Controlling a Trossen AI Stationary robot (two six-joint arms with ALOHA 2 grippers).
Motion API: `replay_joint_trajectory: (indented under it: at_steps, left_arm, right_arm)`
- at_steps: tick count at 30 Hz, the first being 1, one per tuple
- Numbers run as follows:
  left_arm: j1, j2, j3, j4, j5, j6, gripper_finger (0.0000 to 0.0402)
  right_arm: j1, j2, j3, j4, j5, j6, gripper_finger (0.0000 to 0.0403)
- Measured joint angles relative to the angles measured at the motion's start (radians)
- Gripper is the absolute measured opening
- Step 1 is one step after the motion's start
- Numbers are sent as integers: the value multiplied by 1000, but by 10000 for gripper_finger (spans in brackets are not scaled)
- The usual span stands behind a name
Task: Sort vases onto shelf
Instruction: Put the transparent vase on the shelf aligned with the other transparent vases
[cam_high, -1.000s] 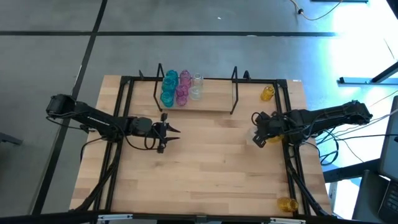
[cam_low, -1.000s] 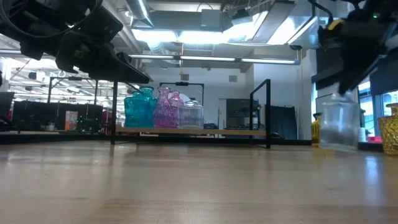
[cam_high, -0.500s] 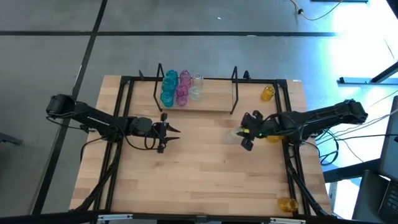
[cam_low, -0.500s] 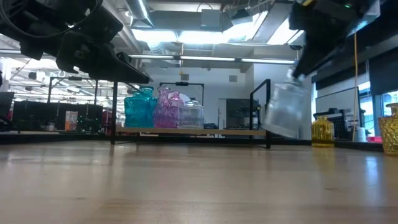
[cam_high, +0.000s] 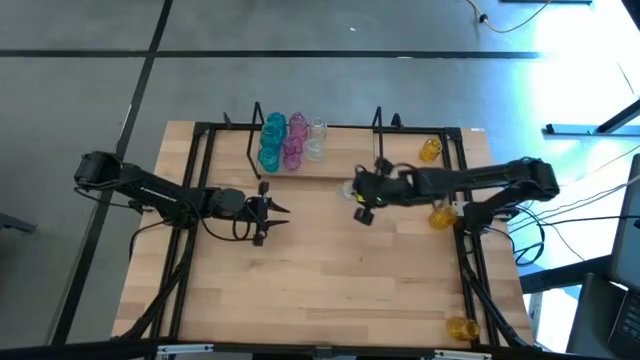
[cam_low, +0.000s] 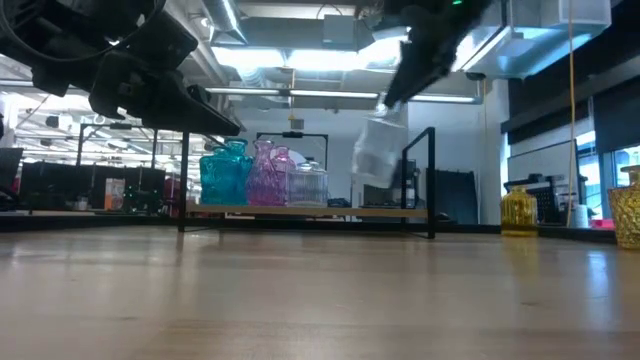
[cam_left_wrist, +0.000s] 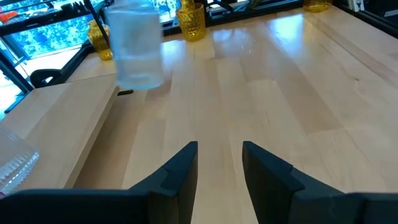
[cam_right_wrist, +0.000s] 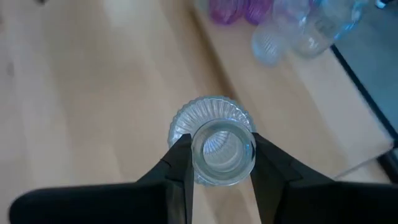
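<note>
Right hand has swung its clear vase shelfward.

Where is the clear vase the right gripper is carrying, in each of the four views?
High view: clear vase at the right gripper, by the shelf front edge.
Low view: held above the shelf.
Left wrist view: over the shelf end.
Right wrist view: between the fingers.
Shared landmark: the shelf.

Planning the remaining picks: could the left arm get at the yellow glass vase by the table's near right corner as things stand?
Probably not easily: the left gripper waits left of centre, and that yellow glass vase stands across the table on the right arm's side, though bare tabletop lies between.
</note>
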Motion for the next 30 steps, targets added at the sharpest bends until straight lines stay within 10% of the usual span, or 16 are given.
replay_joint_trajectory:
  at_steps: [13,30]
  left_arm:
    - [0,0,0,-4,0,0,119]
    - [0,0,0,-7,0,0,119]
  right_arm:
    - [-179,255,265,11,-99,-162,96]
    - [-289,353,293,147,-178,-184,97]
